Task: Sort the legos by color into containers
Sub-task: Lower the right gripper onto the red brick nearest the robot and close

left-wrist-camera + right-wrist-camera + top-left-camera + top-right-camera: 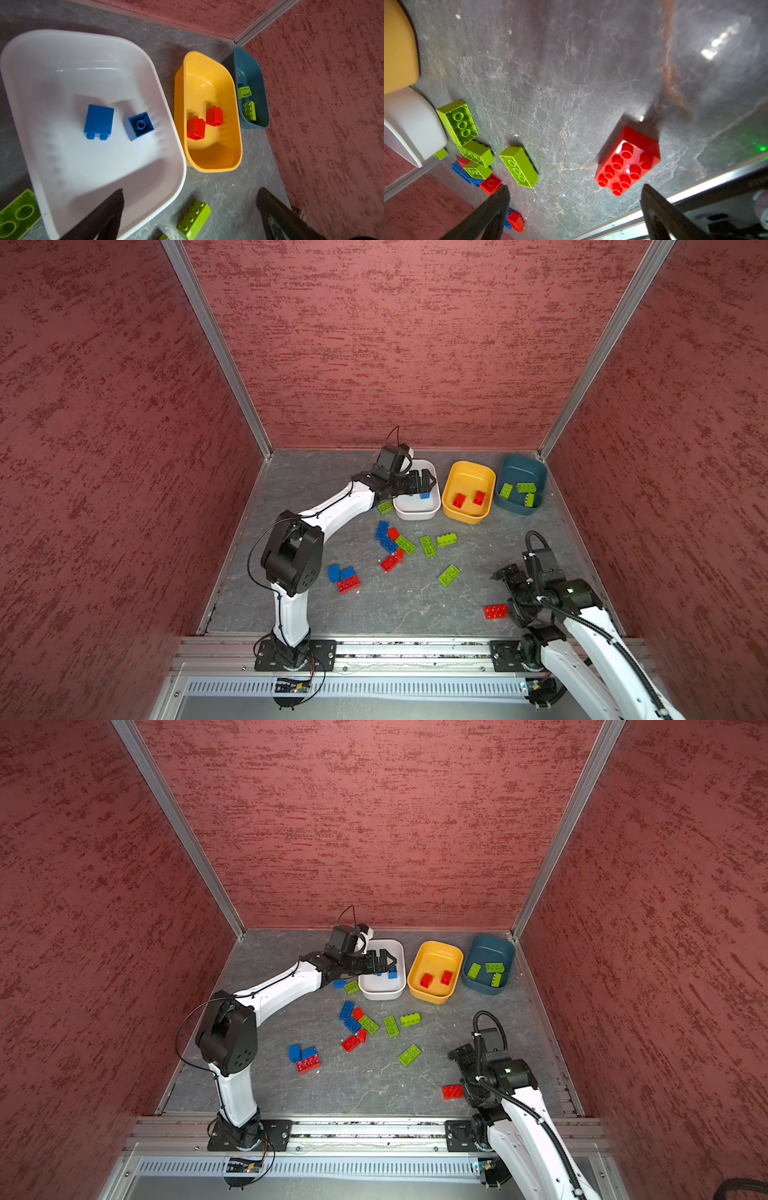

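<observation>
This is a robotics lab test cell, not a lived-in room. The small booth is closed on three sides by flat panels of mottled red-brown textured covering (395,344), joined at the corners by bare aluminium profile posts (216,348). Its floor is a grey marbled stone-look tabletop (407,610). Along the open front, a silver aluminium extrusion rail (415,651) holds bolted black mounting plates (328,653) carrying two white-and-black robot arms, the left arm (291,614) and the right arm (594,639). Below run a slotted grey cable duct (395,689) and an exposed small circuit board with loose wires (291,688).
</observation>
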